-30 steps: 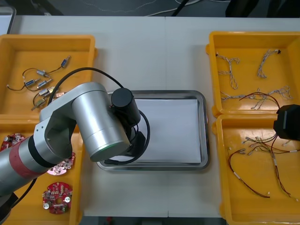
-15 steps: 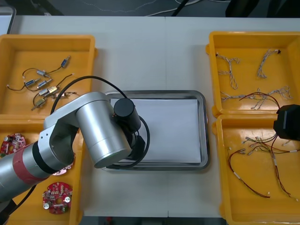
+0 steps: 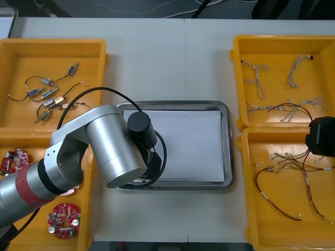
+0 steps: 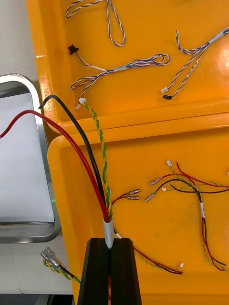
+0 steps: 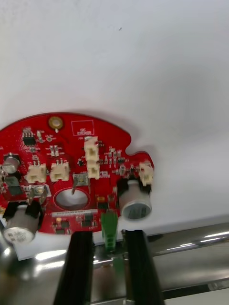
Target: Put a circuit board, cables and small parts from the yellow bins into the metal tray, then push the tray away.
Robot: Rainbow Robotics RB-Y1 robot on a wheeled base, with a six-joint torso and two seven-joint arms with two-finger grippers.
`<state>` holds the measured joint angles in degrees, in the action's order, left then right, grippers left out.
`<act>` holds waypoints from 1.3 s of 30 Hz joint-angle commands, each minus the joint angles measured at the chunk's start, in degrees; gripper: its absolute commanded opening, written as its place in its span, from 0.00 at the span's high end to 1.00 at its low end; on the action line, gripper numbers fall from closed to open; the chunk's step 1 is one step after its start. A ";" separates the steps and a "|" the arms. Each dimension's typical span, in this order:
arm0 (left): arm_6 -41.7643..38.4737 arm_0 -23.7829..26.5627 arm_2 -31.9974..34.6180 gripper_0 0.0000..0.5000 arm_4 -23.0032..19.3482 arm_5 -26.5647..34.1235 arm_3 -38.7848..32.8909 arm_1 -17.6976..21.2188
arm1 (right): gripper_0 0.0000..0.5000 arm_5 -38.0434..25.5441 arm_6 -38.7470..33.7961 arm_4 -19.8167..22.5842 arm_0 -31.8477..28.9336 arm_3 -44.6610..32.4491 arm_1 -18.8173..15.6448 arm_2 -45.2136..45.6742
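The circuit board [image 5: 71,167] looked light, stiff and fragile, its face crowded with components, so an edge hold seemed safest. The left gripper [image 5: 109,267] was letting go of it by the green connector [image 5: 109,228] at its rim. The board lay just beyond the fingertips, low over the white floor at the near-left corner of the metal tray [image 3: 226,146]. The right gripper [image 4: 110,267] hung over the right yellow bins [image 4: 143,228], clamped on a limp red and yellow cable [image 4: 98,181].
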<state>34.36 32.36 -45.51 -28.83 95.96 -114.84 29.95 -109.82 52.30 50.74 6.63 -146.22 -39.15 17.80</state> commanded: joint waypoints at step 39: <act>7.92 2.27 30.21 0.00 -12.30 14.04 -8.48 3.72 | 1.00 -0.18 -1.42 -0.29 -0.74 -1.62 -1.99 -0.48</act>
<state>34.97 32.72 -19.62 -40.26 109.50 -120.94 31.09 -109.82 52.30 50.74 6.62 -146.22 -39.15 17.80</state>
